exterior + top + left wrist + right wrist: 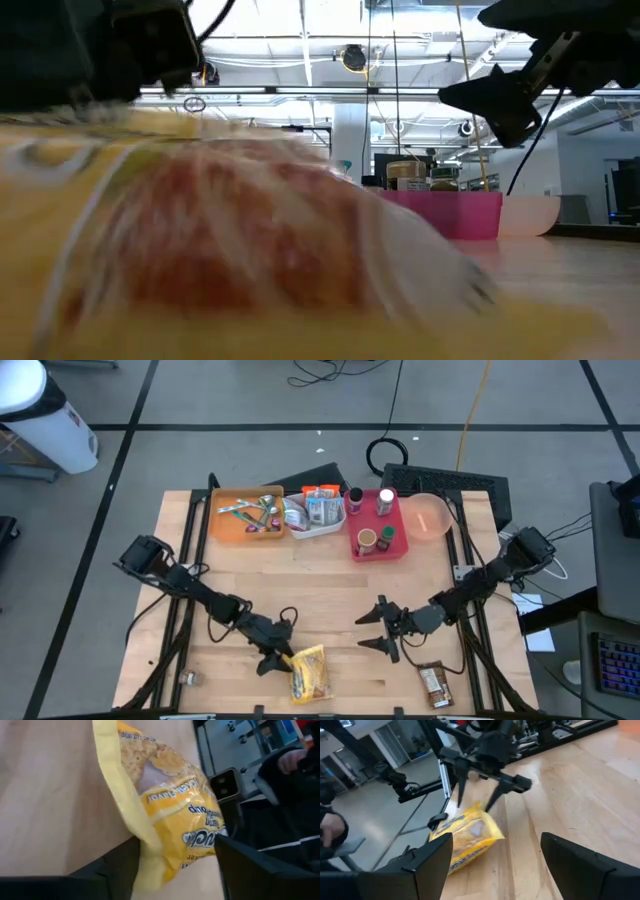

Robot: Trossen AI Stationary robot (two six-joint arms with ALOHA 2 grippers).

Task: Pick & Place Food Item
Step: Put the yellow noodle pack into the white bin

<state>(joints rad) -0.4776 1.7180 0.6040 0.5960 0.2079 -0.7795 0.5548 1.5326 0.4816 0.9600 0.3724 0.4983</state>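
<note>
1. The left gripper [277, 657] stands low over the table [330, 575], its fingers [260, 870] spread to either side of one end of the yellow soup packet [309, 673].
2. The packet lies flat on the wood, its end between those fingers; whether they press it cannot be told.
3. The right gripper [377, 630] hovers well apart, beside the packet, fingers wide and empty.
</note>
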